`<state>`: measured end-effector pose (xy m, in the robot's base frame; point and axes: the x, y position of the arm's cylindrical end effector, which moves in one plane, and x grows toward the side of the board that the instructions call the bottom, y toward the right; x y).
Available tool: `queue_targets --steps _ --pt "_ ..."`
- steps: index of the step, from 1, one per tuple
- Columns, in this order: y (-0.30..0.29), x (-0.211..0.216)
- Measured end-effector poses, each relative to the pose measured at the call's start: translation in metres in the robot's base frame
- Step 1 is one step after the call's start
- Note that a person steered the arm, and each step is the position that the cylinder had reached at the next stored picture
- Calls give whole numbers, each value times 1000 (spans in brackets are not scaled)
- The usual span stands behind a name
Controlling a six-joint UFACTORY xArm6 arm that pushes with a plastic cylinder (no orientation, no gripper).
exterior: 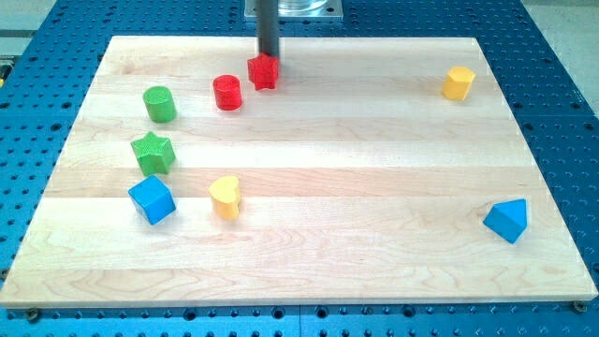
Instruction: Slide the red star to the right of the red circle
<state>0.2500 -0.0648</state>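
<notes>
The red star lies near the board's top edge, left of centre. The red circle stands just to its lower left, with a small gap between them. So the star is to the upper right of the circle. My tip comes down from the view's top and ends at the star's upper edge, touching it or nearly so.
A green circle, a green star, a blue cube and a yellow heart lie at the left. A yellow block lies at the top right, a blue triangle at the lower right.
</notes>
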Motion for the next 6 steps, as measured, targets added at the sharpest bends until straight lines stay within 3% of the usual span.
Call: queue_targets --steps 1,2,3,4,5,6 --pt "2 23" --pt "48 30" --pt "54 20" --pt "-33 13" --pt "-18 38" --pt "34 38"
